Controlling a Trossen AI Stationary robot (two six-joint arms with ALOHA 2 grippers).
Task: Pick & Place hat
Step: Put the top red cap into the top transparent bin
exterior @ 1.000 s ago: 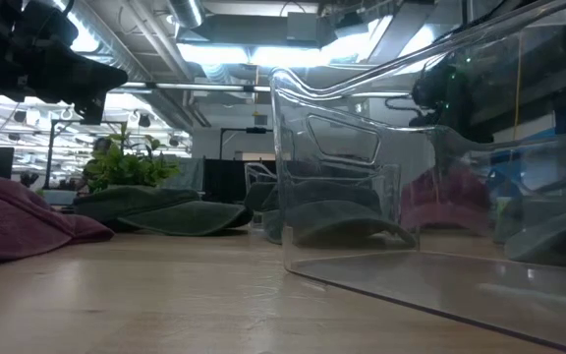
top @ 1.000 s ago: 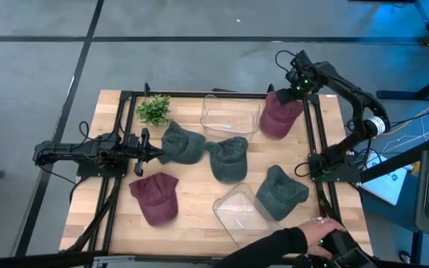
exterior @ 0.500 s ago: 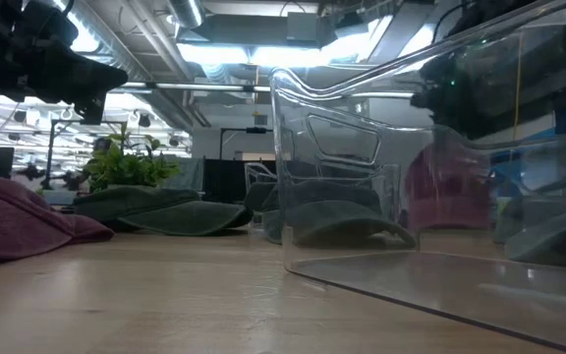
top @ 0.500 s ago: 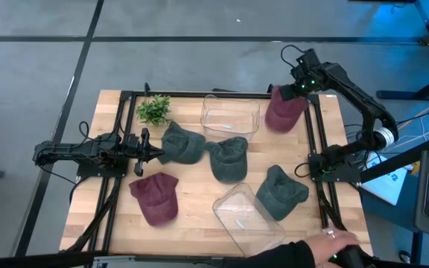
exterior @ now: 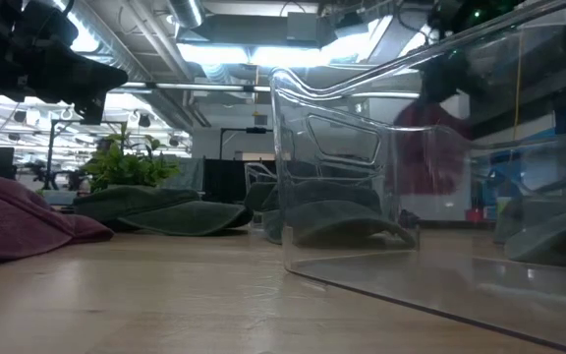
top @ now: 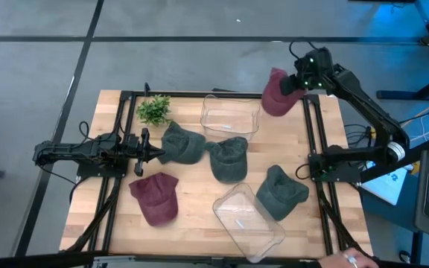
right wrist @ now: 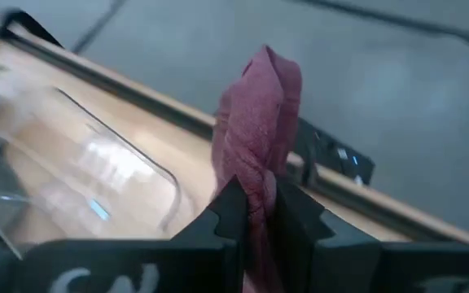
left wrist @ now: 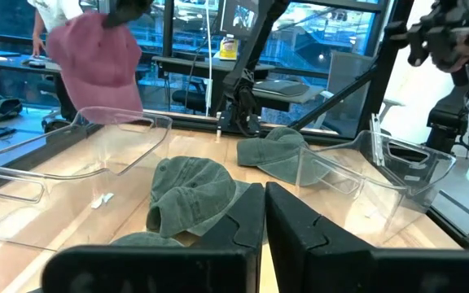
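Right gripper (top: 298, 80): fingers pinched shut on the fabric of a maroon hat (top: 275, 95), held in the air above the far right corner of the table (top: 199, 197).
Held hat: hangs from the right gripper in a bunched fold, beside the far clear bin (top: 230, 115) and off the tabletop.
Right wrist view: the two dark fingers (right wrist: 231, 210) meet around the twisted maroon cloth (right wrist: 256, 150), with the bin's clear rim just beyond.
Left gripper (top: 155, 152): closed and holding nothing, held well above the table's left side, tips pointing towards a green hat (top: 182, 143).
Other hats: a second green hat (top: 229, 158) lies at the centre, a third (top: 280, 191) near the right edge, and another maroon hat (top: 156, 197) lies at the near left.
Near bin (top: 247, 219): clear, tilted, at the front edge.
Plant (top: 153, 109): small, green, at the far left corner.
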